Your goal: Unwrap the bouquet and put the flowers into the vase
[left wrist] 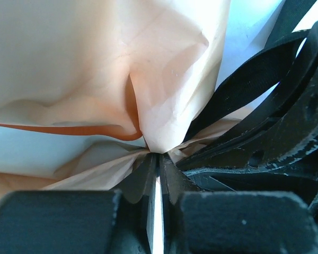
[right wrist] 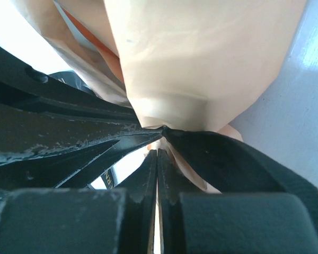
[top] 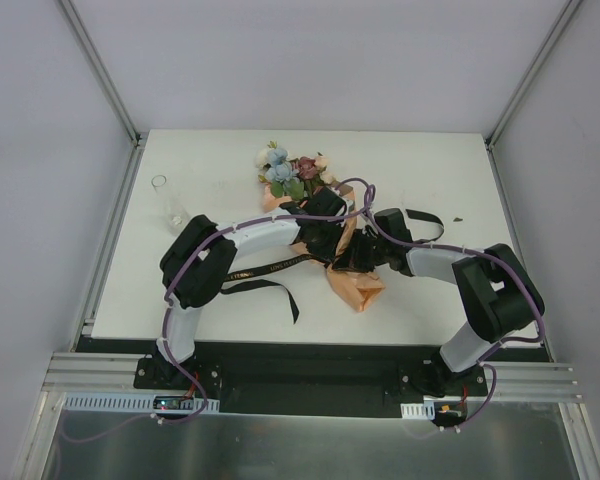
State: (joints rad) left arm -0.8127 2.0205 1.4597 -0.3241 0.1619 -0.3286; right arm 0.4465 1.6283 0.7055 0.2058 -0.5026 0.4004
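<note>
Top external view: the bouquet (top: 352, 283) is lying near the middle of the bench (top: 220, 160), slanting from the far edge toward the near edge, with its narrow paper end pointing at the near edge.
Flowers (top: 288, 170): white, pale blue and mauve-pink heads are poking out of the wide end, facing the far edge.
Vase (top: 166, 200): it is standing upright near the left edge, toward the far-left corner, well apart from the bouquet.
Ribbon (top: 260, 268): a black band with gold lettering is trailing from the bouquet toward the near-left, passing under the left forearm. Another black strip is lying on the bench toward the right edge.
Left hand (top: 330, 240): it is reaching over the bouquet's middle from the left.
Right hand (top: 360, 258): it is reaching in from the right, and its tips are sitting just beside the left hand.
Left wrist view: the left hand is clenched, pinching a gathered fold of the peach wrapping paper (left wrist: 95, 69). Creases are fanning out from the pinch, and the right hand's black body is crowding in on the right.
Right wrist view: the right hand is clenched tight, with its tips meeting just below the spot where paper and ribbon are coming together. Whether it is grasping either one, I cannot tell.
</note>
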